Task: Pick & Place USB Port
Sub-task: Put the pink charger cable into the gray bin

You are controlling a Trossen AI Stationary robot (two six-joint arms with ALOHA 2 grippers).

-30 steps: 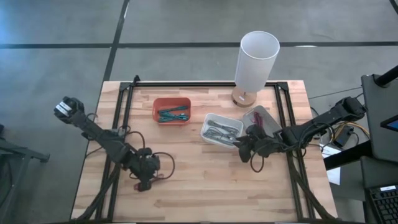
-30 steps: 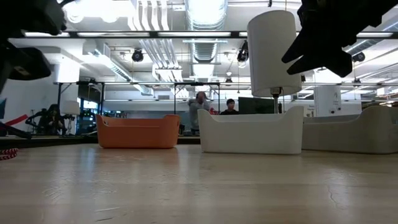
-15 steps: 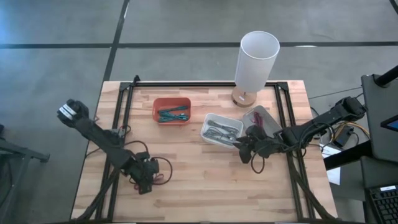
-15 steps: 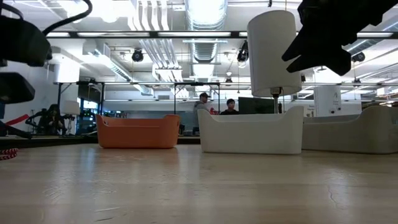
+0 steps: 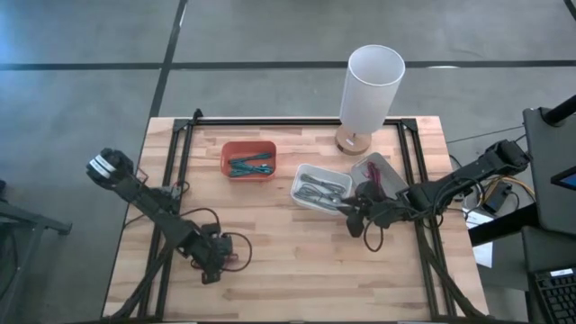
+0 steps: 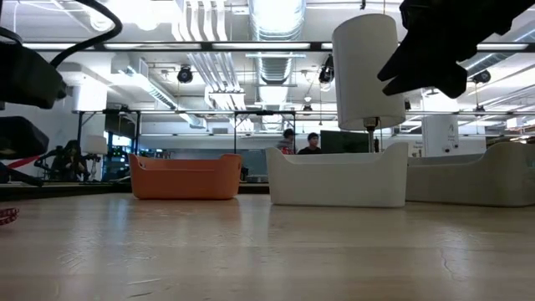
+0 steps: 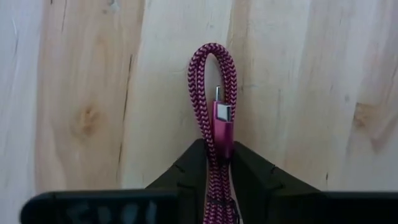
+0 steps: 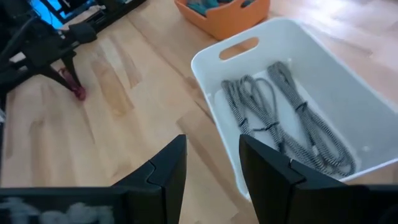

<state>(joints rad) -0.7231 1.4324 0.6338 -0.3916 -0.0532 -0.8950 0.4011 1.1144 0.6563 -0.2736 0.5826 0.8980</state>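
Observation:
A magenta braided USB cable [image 7: 208, 74] sticks out as a folded loop past my left gripper [image 7: 214, 149], which is shut on it, with its metal plug [image 7: 224, 114] lying along the loop. In the high view this gripper [image 5: 214, 263] is over the table's near left part. The low view shows a bit of the cable [image 6: 6, 216] at the left edge. My right gripper [image 8: 211, 149] is open and hovers by the near right corner of the white bin [image 5: 301, 176], touching nothing. The white bin [image 8: 205, 62] holds grey cables [image 8: 280, 112]. My left gripper pinches the magenta cable between its two fingers [image 7: 189, 165] just behind the plug [image 7: 222, 127], on both strands of the fold. The fingers come from above, pointing down at the wood, and lie along the cable. Whether the loop touches the table I cannot tell.
An orange bin [image 5: 226, 158] with teal cables stands on the far left of centre. A grey tray [image 5: 378, 167] sits right of the white bin. A tall white lamp [image 5: 371, 81] stands at the far edge. Black rails [image 5: 175, 171] run along both sides. Bare wood lies across the near middle.
My left gripper, still shut on the magenta cable, has shifted a little toward the table's near edge, and the cable end in the low view has sunk lower. My right arm has kept still.

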